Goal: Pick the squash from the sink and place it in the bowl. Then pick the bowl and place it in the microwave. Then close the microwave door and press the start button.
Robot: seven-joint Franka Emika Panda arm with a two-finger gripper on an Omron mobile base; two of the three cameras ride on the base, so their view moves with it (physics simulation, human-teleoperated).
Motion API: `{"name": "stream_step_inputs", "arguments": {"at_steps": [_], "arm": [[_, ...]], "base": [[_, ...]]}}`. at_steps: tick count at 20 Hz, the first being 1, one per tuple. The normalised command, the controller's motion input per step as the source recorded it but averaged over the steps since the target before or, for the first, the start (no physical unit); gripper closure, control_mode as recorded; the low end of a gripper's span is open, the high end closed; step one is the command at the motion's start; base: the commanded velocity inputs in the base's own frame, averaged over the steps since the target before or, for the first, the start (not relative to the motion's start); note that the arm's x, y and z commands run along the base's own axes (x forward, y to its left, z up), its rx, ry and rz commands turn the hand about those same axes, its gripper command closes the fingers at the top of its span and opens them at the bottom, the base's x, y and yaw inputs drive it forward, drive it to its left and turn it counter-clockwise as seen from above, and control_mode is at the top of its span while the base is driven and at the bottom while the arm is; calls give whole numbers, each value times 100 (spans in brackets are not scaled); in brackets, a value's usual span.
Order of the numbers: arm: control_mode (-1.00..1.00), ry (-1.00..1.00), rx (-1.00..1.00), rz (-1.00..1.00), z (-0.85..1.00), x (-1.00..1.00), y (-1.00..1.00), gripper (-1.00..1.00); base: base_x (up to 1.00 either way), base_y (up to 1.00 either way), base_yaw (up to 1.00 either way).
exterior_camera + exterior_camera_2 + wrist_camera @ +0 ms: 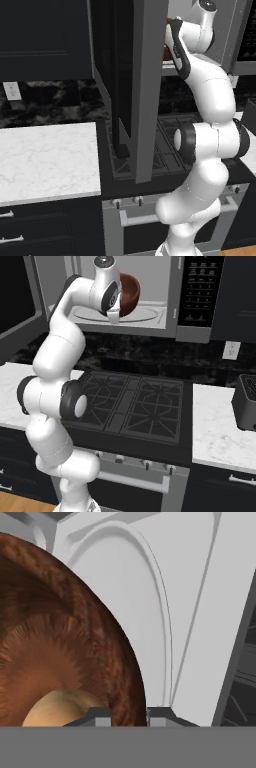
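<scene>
Gripper: the gripper [129, 714] is clamped on the rim of the bowl [60, 637], one dark finger tip inside the wall and one outside it, seen in the hand view.
Bowl: reddish-brown and wood-grained, it hangs from the hand inside the open mouth of the microwave [197, 301]; in the right base view the bowl [129, 293] shows just behind the white wrist, above the turntable [145, 315].
Squash: the orange-tan squash [57, 709] lies at the bottom of the bowl, partly cut off by the lower edge of the hand view.
Turntable: a white round plate on the light grey floor of the microwave; in the hand view its raised rim [155, 602] curves just beside the bowl's outer wall. Whether the bowl touches it cannot be told.
Microwave door: the microwave door [135, 90] stands swung wide open, its dark glass and grey frame edge-on in the left base view, between the camera and the arm.
Control panel: a dark keypad [199, 283] sits at the right of the microwave front.
Below: a black stove [140, 406] with grates lies under the microwave, flanked by a white marble counter [47, 160].
Far right: a dark toaster [246, 401] stands on the counter.
</scene>
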Motion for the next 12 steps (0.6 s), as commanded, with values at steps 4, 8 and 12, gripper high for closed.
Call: {"name": "stream_step_inputs", "arguments": {"at_steps": [4, 8, 12], "arm": [[-100, -2, 0, 0, 0, 17, 13, -100], [-100, -16, 0, 0, 0, -1, 3, -100], [-100, -22, 0, 0, -1, -31, 6, -100]], "base": [[0, 0, 0], [0, 0, 0], [0, 0, 0]]}}
